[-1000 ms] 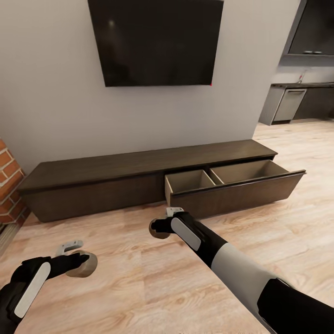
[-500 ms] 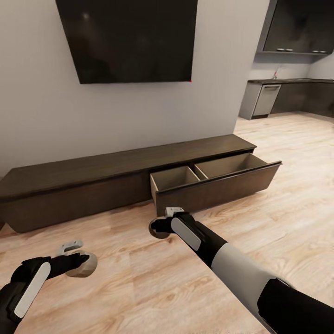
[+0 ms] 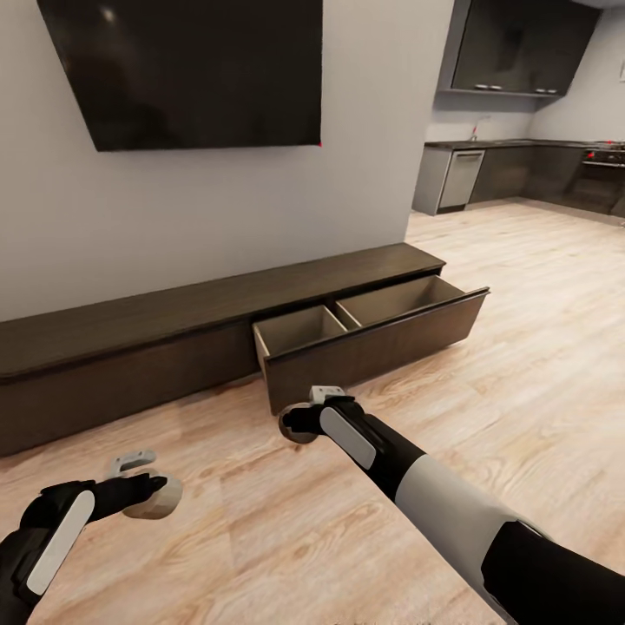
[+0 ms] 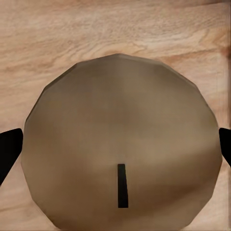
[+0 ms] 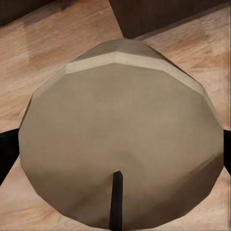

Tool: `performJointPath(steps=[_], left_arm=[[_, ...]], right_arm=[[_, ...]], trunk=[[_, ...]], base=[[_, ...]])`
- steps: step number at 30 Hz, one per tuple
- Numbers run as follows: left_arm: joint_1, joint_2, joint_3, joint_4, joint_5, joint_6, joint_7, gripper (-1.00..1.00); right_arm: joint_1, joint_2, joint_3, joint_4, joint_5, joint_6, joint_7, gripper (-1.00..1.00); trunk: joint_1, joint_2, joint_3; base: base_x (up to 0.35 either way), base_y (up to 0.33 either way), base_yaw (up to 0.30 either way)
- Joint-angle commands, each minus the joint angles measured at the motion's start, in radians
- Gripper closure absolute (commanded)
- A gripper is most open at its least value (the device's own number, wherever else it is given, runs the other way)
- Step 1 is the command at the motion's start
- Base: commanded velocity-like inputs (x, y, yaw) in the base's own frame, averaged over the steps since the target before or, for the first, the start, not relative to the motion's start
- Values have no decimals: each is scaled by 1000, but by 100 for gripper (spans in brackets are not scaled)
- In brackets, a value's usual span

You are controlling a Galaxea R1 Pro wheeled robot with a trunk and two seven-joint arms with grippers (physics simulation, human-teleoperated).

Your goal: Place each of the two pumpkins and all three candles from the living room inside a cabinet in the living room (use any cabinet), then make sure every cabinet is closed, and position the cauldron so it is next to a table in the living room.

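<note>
The long dark-brown cabinet point(image 3: 121, 347) runs along the wall. Its right drawer point(image 3: 382, 334) is pulled open and shows two pale wood compartments with nothing visible in them. My left gripper point(image 3: 146, 491) hangs low over the plank floor, shut on a beige candle point(image 3: 163, 496). My right gripper point(image 3: 300, 424) is a short way in front of the open drawer, shut on a second candle point(image 3: 303, 434). In the left wrist view that candle's flat top point(image 4: 120, 139) sits between black fingertips point(image 4: 8, 150). The right wrist view shows the other candle point(image 5: 120, 134) the same way.
A black TV point(image 3: 182, 69) hangs on the wall above the cabinet. Grey kitchen units point(image 3: 486, 169) stand at the far right past the wall's corner. Light wood floor point(image 3: 538, 347) stretches to the right of the drawer.
The whole view has swung to the right: the cabinet sits further left in the picture, the brick fireplace has left it, and more kitchen shows. Both arms hold their candles as before.
</note>
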Motion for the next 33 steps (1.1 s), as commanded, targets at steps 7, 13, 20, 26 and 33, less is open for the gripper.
performJointPath(steps=[7,13,20,26,33], left_arm=[[0,0,0,-1,8,4,6,100],[0,0,1,-1,8,4,6,100],[0,0,0,-1,8,4,6,100],[0,0,0,-1,10,4,6,100],[0,0,0,-1,10,4,6,100]], right_arm=[[-1,0,2,-1,-10,-2,-9,100],[-1,0,2,-1,-10,-2,-9,100],[-1,0,2,-1,-10,-2,-9,100],[-1,0,2,-1,-10,-2,-9,100],[-1,0,2,-1,-10,-2,-9,100]], trunk=[[0,0,-9],[0,0,-16],[0,0,-24],[0,0,-31],[0,0,-40]], base=[[0,0,-219],[0,0,-218],[0,0,-217],[0,0,-216],[0,0,-215]])
